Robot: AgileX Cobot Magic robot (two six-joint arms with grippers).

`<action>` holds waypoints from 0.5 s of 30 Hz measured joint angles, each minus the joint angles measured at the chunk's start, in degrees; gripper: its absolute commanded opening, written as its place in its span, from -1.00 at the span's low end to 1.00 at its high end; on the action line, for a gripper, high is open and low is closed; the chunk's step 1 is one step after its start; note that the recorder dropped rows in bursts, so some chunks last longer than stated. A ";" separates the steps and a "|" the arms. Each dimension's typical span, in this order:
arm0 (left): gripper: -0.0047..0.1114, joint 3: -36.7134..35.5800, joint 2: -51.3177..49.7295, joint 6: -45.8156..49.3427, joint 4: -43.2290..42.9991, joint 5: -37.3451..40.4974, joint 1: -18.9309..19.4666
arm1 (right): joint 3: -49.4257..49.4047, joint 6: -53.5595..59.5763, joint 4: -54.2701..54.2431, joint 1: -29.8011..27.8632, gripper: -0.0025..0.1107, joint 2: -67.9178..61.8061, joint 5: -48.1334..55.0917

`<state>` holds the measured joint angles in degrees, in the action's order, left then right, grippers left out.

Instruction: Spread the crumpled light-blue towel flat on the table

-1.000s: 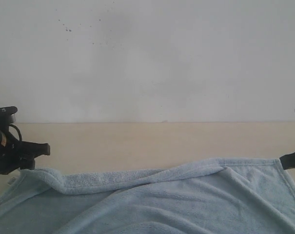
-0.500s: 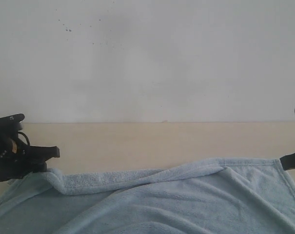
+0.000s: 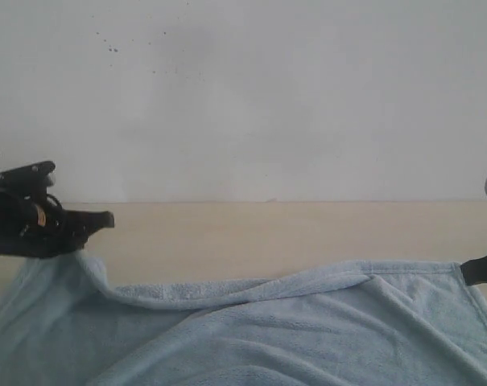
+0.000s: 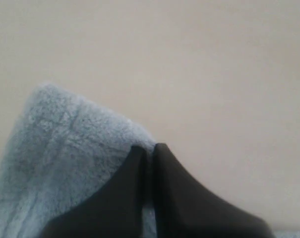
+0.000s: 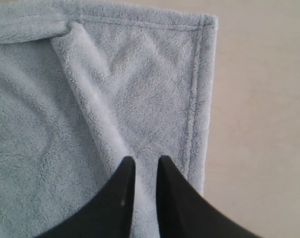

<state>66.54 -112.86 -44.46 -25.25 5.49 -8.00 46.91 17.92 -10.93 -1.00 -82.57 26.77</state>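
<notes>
The light-blue towel (image 3: 291,330) lies across the near part of the beige table (image 3: 251,233), with a rolled fold along its far edge. My left gripper (image 3: 102,219) is shut on the towel's left corner and holds it raised off the table. In the left wrist view the fluffy hem corner (image 4: 65,148) is pinched between the closed fingers of that gripper (image 4: 149,148). My right gripper (image 3: 472,269) stays by the towel's far right corner. In the right wrist view the right gripper (image 5: 142,161) has its fingers a little apart over the flat towel (image 5: 130,89), beside the stitched hem.
A white-grey wall (image 3: 243,96) with small dark specks rises behind the table. Bare table (image 5: 259,124) runs beyond the towel's right hem, and bare table (image 4: 214,74) shows past the lifted left corner.
My left gripper has moved right and closed, holding up the towel's left corner and drawing that side taut. The right gripper has barely moved.
</notes>
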 measured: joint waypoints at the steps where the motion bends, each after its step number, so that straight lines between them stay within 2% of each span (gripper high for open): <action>1: -0.84 1.42 0.00 0.53 0.00 0.00 0.00 | 0.00 0.00 -0.11 0.00 -0.67 0.00 0.50; 3: -0.74 4.83 0.00 1.28 -0.96 0.21 0.00 | 0.00 0.05 -0.24 0.00 -0.67 0.00 1.27; 4: -0.63 6.41 -0.09 1.61 -1.71 0.45 0.00 | 0.00 0.37 -0.41 0.00 -0.67 0.00 1.74; 9: 0.29 11.53 -2.43 2.09 -3.42 4.92 0.39 | 0.00 3.13 -3.37 0.00 -0.67 0.00 4.02; 10: 0.35 11.90 -3.20 2.09 -3.42 6.76 0.53 | 0.00 3.73 -3.97 0.00 -0.67 0.00 4.44; 15: 0.28 11.90 -6.38 2.26 -3.42 16.51 0.99 | 0.00 5.54 -5.64 0.00 -0.67 0.00 5.32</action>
<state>78.43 -119.23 -42.20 -28.67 22.00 -7.01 46.91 23.46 -16.58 -1.00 -82.57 32.09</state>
